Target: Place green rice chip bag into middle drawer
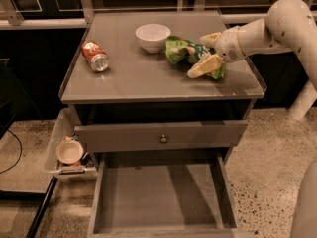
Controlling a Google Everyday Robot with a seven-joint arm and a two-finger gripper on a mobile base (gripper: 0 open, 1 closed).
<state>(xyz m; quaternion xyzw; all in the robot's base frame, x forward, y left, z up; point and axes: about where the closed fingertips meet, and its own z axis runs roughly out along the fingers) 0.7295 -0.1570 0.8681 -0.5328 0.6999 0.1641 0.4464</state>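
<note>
The green rice chip bag (181, 50) lies crumpled on the cabinet top (129, 81), right of centre. My gripper (203, 53) reaches in from the right at the bag's right end. Its two pale fingers (202, 67) stand apart, one on each side of the bag, and the bag rests on the top. The middle drawer (158, 197) is pulled out below, at the bottom of the view, and its grey floor is bare.
A white bowl (152, 36) stands just left of the bag. An orange soda can (95, 56) lies on its side at the left. A drawer front with a brass knob (161, 139) sits slightly open above the middle drawer. A bin with a small bowl (69, 151) is on the floor at left.
</note>
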